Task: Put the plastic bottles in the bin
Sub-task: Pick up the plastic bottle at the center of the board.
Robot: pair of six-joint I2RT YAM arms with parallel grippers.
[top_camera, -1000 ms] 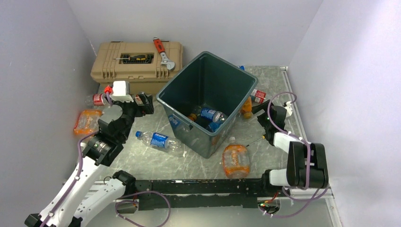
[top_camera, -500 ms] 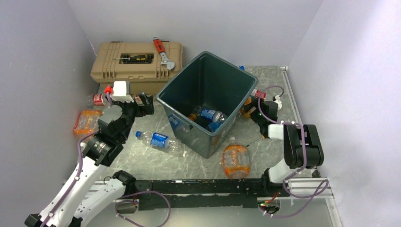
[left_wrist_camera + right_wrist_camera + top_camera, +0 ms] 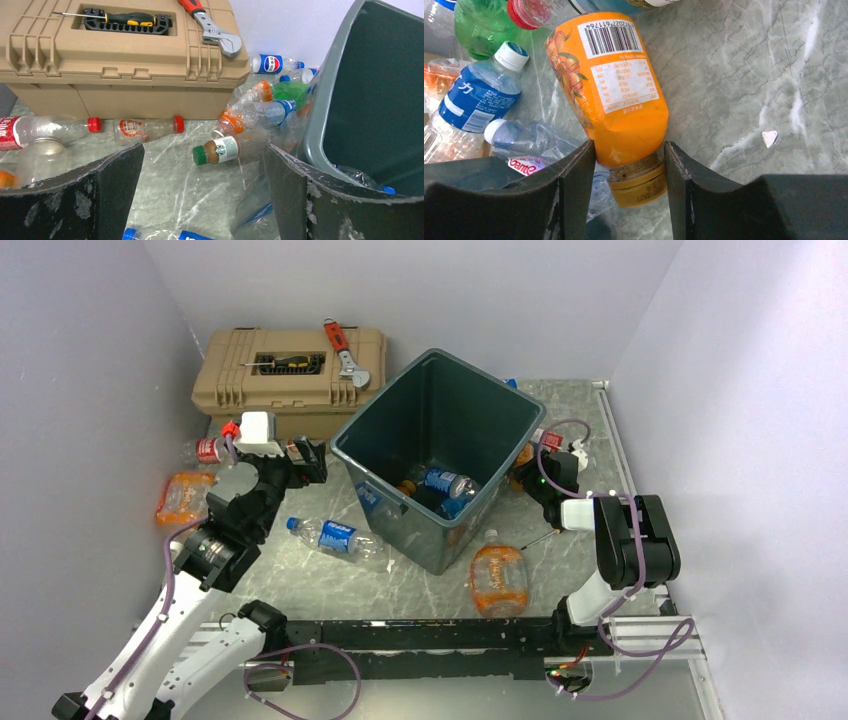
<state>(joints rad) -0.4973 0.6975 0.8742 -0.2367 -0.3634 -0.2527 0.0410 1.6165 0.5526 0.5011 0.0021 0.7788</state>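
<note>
One orange juice bottle (image 3: 616,95), lying on the table (image 3: 749,75) just beside the bin (image 3: 440,410), is now being pinched near its cap by my right gripper (image 3: 630,147), which is still closing in. I judge it not yet ready to lift. My left gripper (image 3: 205,150) hangs open, empty.

Top external camera: mounted high at the near edge of the table (image 3: 330,590), facing down and forward. It covers the whole surface, with the bin (image 3: 440,440) central.

Left wrist camera: high, facing out past the left gripper (image 3: 204,155) toward the toolbox (image 3: 120,60) at 11 o'clock. The bin wall is at 3 o'clock. The top view shares both.

Right wrist camera: facing steeply down, very close on an orange bottle (image 3: 616,95).
</note>
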